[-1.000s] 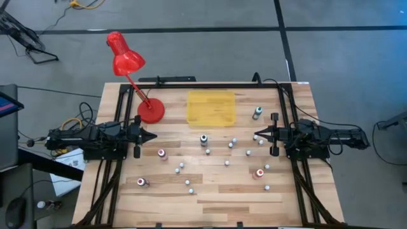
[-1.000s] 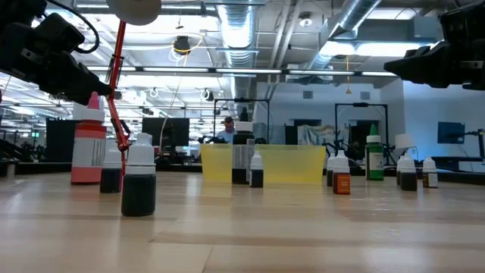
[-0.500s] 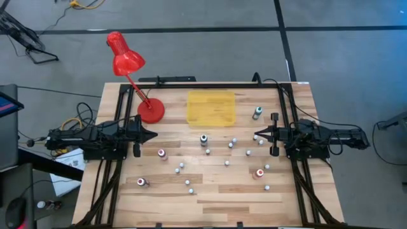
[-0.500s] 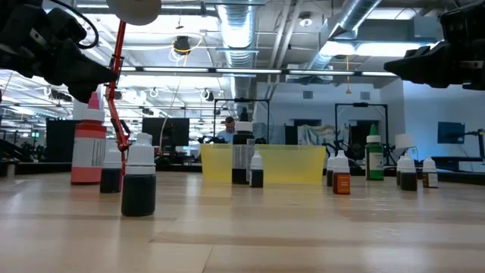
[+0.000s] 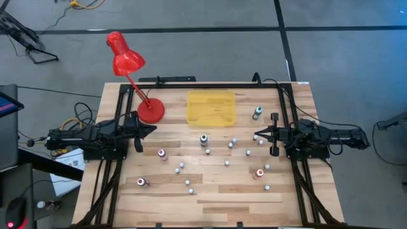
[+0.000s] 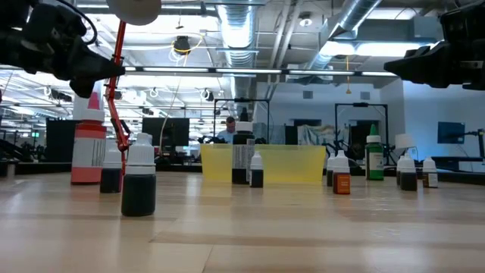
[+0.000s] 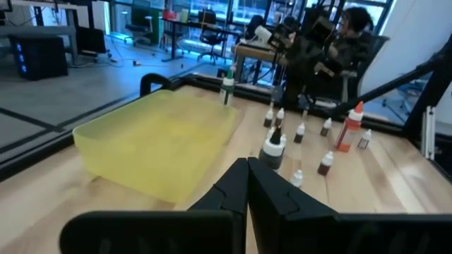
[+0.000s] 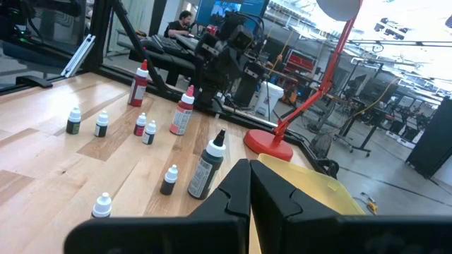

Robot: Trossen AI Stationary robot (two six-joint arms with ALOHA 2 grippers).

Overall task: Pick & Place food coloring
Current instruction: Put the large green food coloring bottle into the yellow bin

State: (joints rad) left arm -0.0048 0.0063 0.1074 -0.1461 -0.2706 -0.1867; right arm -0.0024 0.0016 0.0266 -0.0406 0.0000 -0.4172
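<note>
Hovering high at opposite table edges, the left gripper (image 5: 151, 129) and right gripper (image 5: 257, 135) face inward — fingers pressed together, empty.

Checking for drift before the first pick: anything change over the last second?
Only the left hand moved: its shut tip swung from pointing across the table toward the red lamp's base and the yellow tray. It holds nothing. The right hand stayed shut and parked at the right edge. The food coloring bottles, the lamp and the tray are where they were.
</note>
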